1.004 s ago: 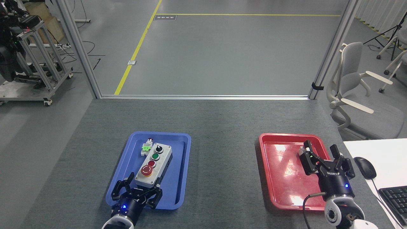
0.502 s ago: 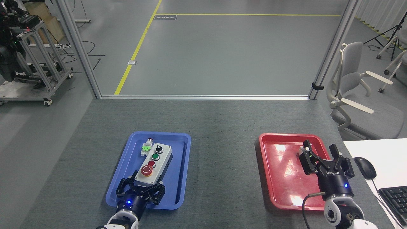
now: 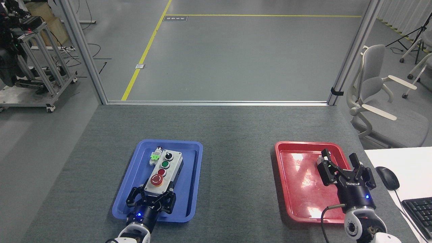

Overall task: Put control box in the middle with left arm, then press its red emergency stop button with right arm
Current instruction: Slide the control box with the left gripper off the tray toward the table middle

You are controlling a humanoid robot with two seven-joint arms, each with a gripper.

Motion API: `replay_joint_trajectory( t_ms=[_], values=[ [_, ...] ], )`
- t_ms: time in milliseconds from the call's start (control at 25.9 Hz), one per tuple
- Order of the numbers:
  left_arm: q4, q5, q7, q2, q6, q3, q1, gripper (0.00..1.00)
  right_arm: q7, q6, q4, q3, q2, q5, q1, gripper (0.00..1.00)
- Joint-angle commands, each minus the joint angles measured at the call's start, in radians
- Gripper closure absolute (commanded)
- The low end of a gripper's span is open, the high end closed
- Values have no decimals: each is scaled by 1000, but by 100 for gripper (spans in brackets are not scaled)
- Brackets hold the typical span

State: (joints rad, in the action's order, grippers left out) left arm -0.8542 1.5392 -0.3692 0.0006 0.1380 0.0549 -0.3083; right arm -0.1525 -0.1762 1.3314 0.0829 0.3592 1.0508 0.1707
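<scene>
Lifting the box (image 3: pixel 163 173) out of the blue tray (image 3: pixel 193 189) is where you stand to lose it. Your left gripper (image 3: pixel 151 199) has only the near short end, so the long body will want to droop or twist once it clears the tray floor. A shallow hold there could slip, and the far end may catch the tray rim or drag the loose switch part (image 3: pixel 155 156) lying just beside it. Watch the stop button (image 3: pixel 156 180) too: it sits close to the claws, and a knock on it would press it with the wrong arm.

The left gripper's claws are set on either side of the box's near end, drawn in close around it. You cannot tell for certain from this angle whether they are clamped hard or just touching. The box lies in the blue tray, angled a little, knob end away from you. The bare felt (image 3: pixel 236 162) between the trays waits for it.

Your right gripper (image 3: pixel 339 164) hovers over the red tray (image 3: pixel 297 189), claws spread, holding nothing.
</scene>
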Motion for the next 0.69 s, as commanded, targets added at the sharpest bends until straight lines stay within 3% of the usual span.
replay_joint_trajectory(
  t_ms=[0,154,386,541,656],
  values=[
    [-83,-1,-30,-4,26,5,26,98,1,1,0,0,0,0,0,1],
    [-186,-1,12,-22,28,40,40,98,1,0,0,0,0,0,0,1],
    [-198,16,104,-140,12,203,-5,100,1,1,0,0,0,0,0,1],
    [-190,1,161,-140,-64,401,-49,100,1,1,0,0,1,0,1,1],
    [-149,-13,174,-142,-69,461,-63,100,1,3,0,0,1,0,1,1]
  ],
)
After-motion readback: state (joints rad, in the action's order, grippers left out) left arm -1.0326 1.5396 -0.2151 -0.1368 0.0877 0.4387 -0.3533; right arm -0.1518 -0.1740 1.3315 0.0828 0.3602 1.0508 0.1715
